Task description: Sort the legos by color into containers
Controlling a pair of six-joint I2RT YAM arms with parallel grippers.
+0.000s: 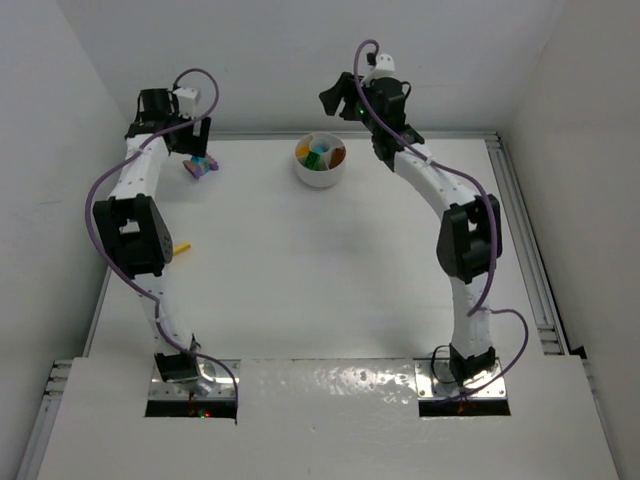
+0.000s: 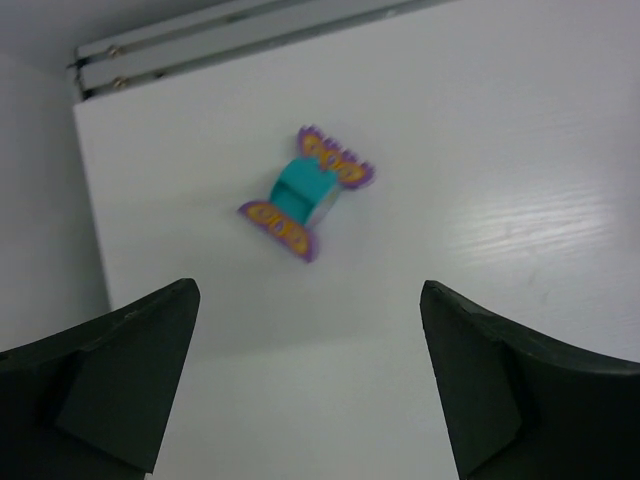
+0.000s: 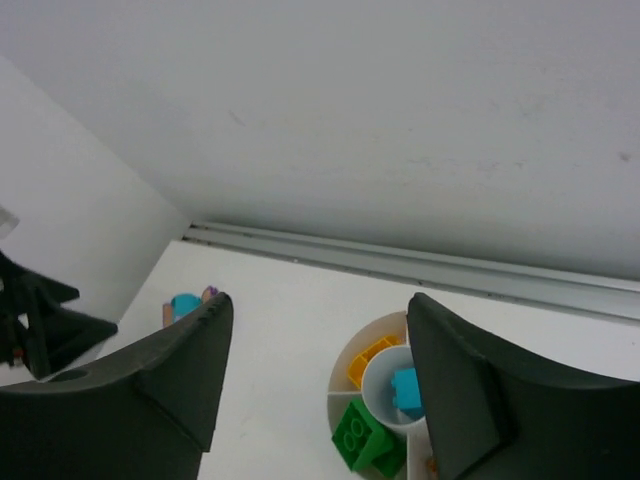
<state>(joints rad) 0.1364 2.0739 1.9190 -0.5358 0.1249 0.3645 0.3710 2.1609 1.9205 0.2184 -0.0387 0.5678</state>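
A small toy, a teal tube between two purple and yellow wing-shaped ends, lies on the white table at the far left point(image 1: 202, 167). My left gripper point(image 2: 310, 380) is open and empty just above and short of it. The round white dish point(image 1: 320, 161) stands at the far middle; it holds a yellow brick point(image 3: 368, 358), a green brick point(image 3: 362, 435) and, in the central well, a teal brick. My right gripper point(image 3: 315, 360) is open and empty, raised beside the dish on its right point(image 1: 345, 100). A yellow lego point(image 1: 181, 246) lies by the left arm.
A metal rail point(image 1: 525, 240) runs along the table's right edge and another point(image 3: 420, 265) along the far edge under the back wall. White walls close in on the left, back and right.
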